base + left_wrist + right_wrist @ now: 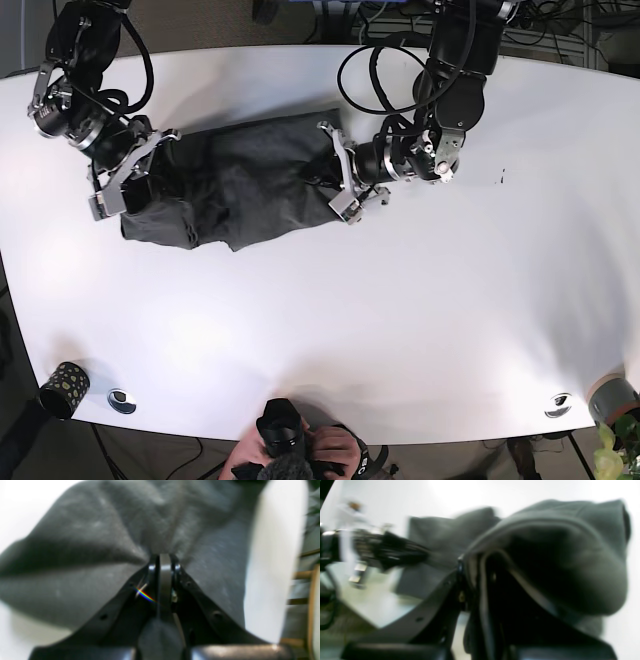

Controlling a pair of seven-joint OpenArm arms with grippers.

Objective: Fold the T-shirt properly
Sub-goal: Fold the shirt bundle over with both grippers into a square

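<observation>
T-shirt (240, 190) lies lengthwise left-right, each end pinched by left hand (335, 180), right hand (125, 180).

No readable text anywhere — (wrist views blurred) — none.

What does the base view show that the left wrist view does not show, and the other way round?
Only the base view shows the whole white table, the right gripper at the other end of the dark grey T-shirt, and a patterned cup near the table's edge. Only the left wrist view shows, close up, the left gripper with its jaws shut on a fold of cloth. Both show the T-shirt and the left gripper.
</observation>
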